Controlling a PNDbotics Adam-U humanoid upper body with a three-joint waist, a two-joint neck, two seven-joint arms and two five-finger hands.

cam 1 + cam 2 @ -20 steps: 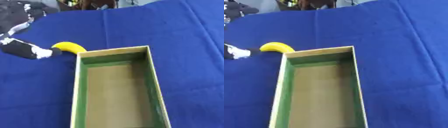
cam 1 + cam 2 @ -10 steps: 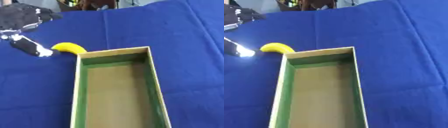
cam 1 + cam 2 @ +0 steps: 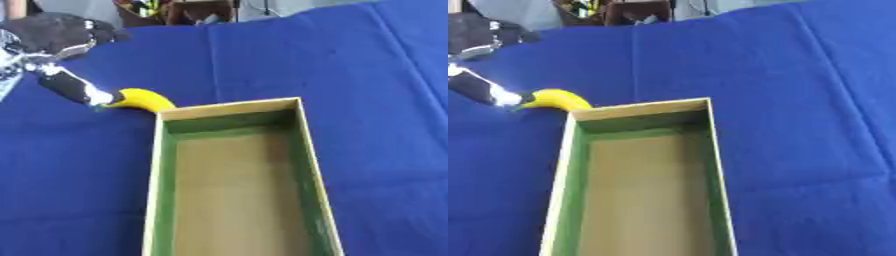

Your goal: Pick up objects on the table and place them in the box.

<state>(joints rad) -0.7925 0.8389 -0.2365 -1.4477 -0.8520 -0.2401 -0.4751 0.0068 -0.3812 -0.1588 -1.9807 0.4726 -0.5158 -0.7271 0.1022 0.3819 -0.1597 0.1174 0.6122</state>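
Observation:
A yellow banana (image 3: 143, 100) lies on the blue cloth, touching the far left corner of the box (image 3: 229, 106), a long wooden box with green inner walls and nothing in it. My left hand (image 3: 52, 34) is at the upper left, dark and partly cut off by the picture's edge. One straight finger (image 3: 72, 86) slants down from it, and its pale tip touches the banana's left end. Nothing is curled round the banana. My right hand shows in neither view.
The blue cloth (image 3: 350, 75) covers the whole table, with bare stretches to the right of the box and beyond it. Dark clutter (image 3: 175, 10) stands past the table's far edge.
My left hand has moved down, while its fingertip stays at the banana's end. The banana and box have not moved.

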